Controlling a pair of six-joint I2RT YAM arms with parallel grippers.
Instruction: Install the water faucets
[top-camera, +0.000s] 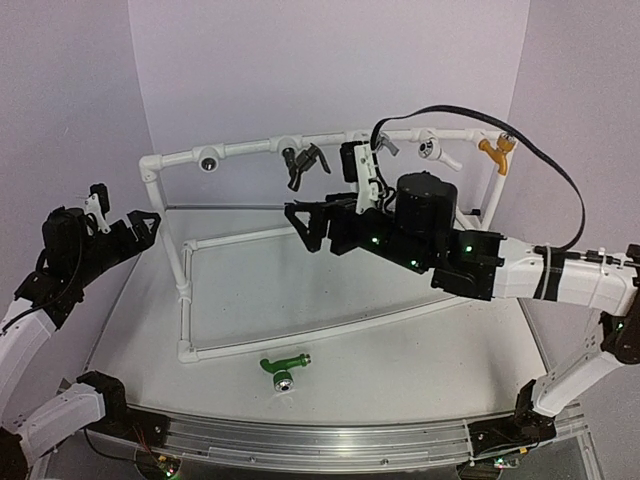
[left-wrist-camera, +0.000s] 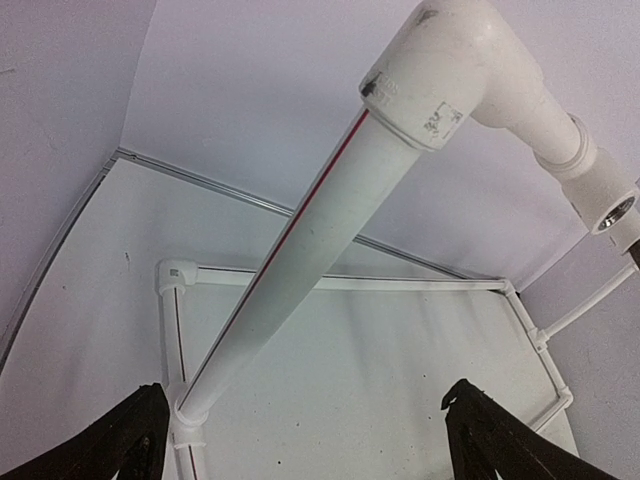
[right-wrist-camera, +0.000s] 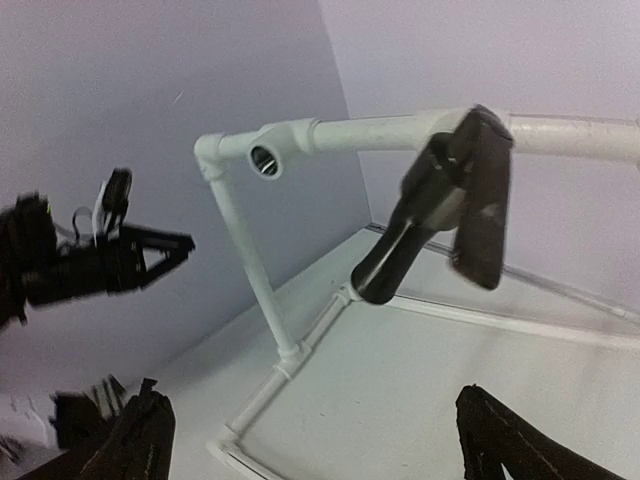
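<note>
Dark brown tap (top-camera: 305, 163) hung from the top pipe (top-camera: 250, 148), apparently fitted, with the right gripper (top-camera: 300, 225) just below it, spread wide and empty. The green tap (top-camera: 283, 365) lay on the table (top-camera: 420, 360), not yet installed — left gripper (top-camera: 148, 222) wide, holding nothing.

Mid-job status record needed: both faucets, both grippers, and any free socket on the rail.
dark faucet: hanging from the top rail, not gripped
green faucet: lying on the table, outside the pipe frame, near side
empty socket: left end of top rail
right gripper: open, empty, just below dark faucet
left gripper: open, empty, beside the frame's left post
</note>
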